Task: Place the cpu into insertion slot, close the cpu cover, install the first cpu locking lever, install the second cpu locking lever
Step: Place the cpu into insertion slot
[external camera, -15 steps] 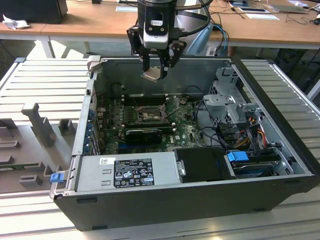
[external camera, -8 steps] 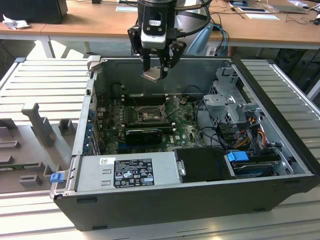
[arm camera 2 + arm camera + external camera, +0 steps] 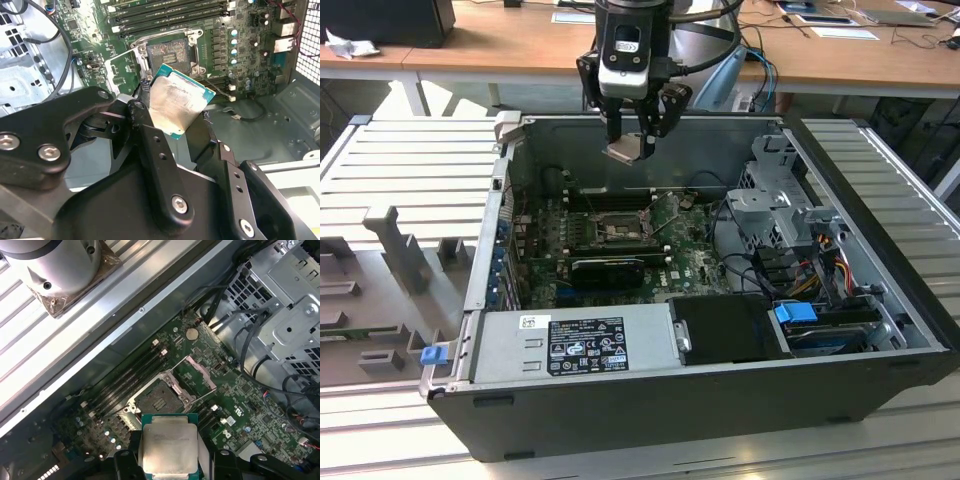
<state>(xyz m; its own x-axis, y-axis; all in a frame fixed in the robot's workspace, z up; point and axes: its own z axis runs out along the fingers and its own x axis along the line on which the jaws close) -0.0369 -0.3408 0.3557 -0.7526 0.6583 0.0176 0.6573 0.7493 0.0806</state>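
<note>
One gripper (image 3: 632, 146) on the robot arm, hanging over an open desktop computer case (image 3: 650, 392) in the exterior view, black fingers clenched on the cpu (image 3: 623, 152). Grips the small square chip by two opposite edges, tilted, in the air near the case's far wall. Well above the green motherboard (image 3: 695, 262) lying flat on the case floor. Touching nothing but the chip.

Closer, in the second wrist view: the cpu (image 3: 176, 102), pale silvery-grey metal face with a thin green border, pinched at the gripper (image 3: 175, 107) tip, one corner pointing toward the board below.

Below the chip in the first wrist view: the insertion slot (image 3: 159, 401), a dark square socket with a silvery rim, uncovered and bare, set near the middle of the board just beside long black memory slots (image 3: 125, 377). Chip and socket apart, the chip not yet seated. Next to the socket, the cpu cover (image 3: 201, 374), a thin silvery frame with a cut-out centre, swung up off the socket and standing tilted along one side of it.

Elsewhere in the exterior view: a grey labelled power supply (image 3: 575, 342) along the case's near wall, a metal drive cage (image 3: 785, 200) with loose cables at the exterior view's right, and a wooden desk (image 3: 470, 50) behind the case.
</note>
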